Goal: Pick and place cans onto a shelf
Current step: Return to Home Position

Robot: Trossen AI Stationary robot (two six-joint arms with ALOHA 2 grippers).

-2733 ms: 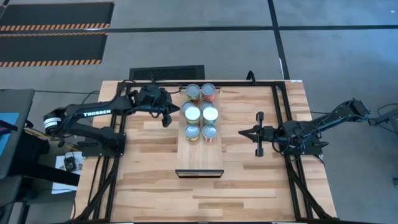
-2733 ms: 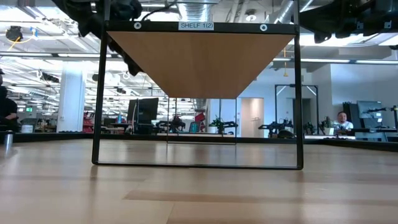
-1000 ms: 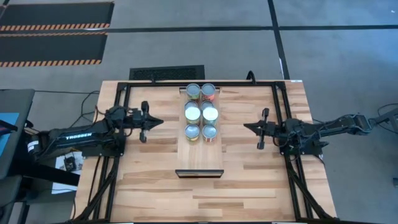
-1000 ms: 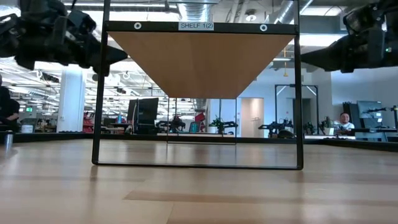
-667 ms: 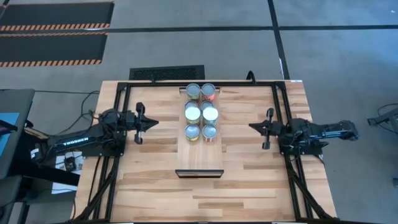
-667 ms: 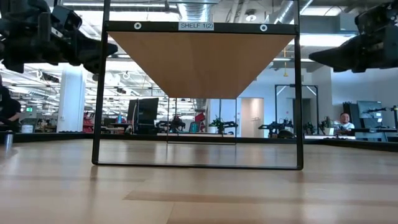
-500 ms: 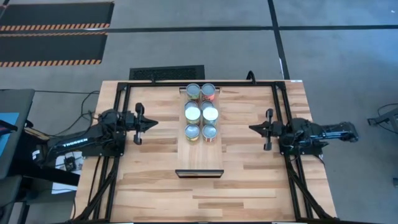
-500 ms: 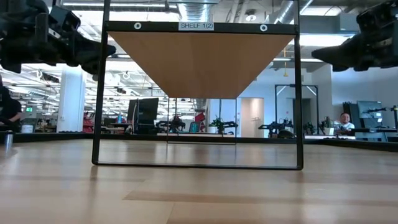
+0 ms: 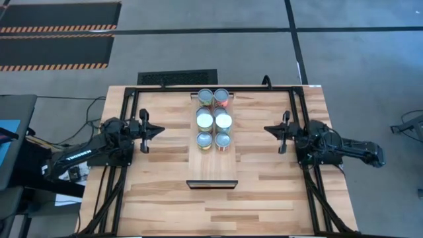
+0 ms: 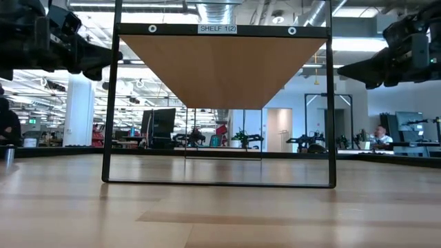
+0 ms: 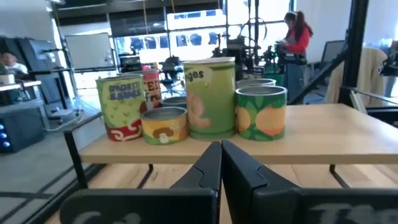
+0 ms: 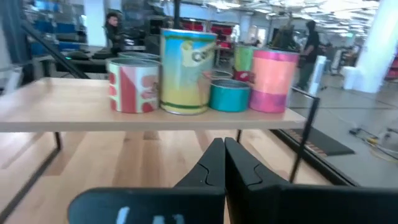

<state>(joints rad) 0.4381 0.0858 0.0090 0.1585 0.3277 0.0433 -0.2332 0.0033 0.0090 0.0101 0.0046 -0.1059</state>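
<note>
Several cans [image 9: 213, 119] stand upright in two rows on the far half of the raised light-wood shelf [image 9: 211, 165]. They also show in the left wrist view [image 11: 211, 99] and the right wrist view [image 12: 186, 71]. My left gripper [image 9: 160, 130] is shut and empty, level, left of the shelf, pointing at the cans; it also shows in the low view [image 10: 116, 55]. My right gripper [image 9: 266, 129] is shut and empty, right of the shelf, pointing at the cans; it also shows in the low view [image 10: 341, 69]. Both are well clear of the cans.
The shelf rests on a black frame stand [image 10: 109, 103] above the planked tabletop [image 9: 165, 198]. Black frame rails [image 9: 294, 112] run along the table's sides. The shelf's near half is bare wood. People stand in the room beyond [image 11: 297, 37].
My left gripper has drawn back from the shelf toward the table's left edge, staying shut and turning from a downward slant to level. My right gripper has drawn back a little toward the table's right edge while its arm has folded in behind it. The cans have kept still.
</note>
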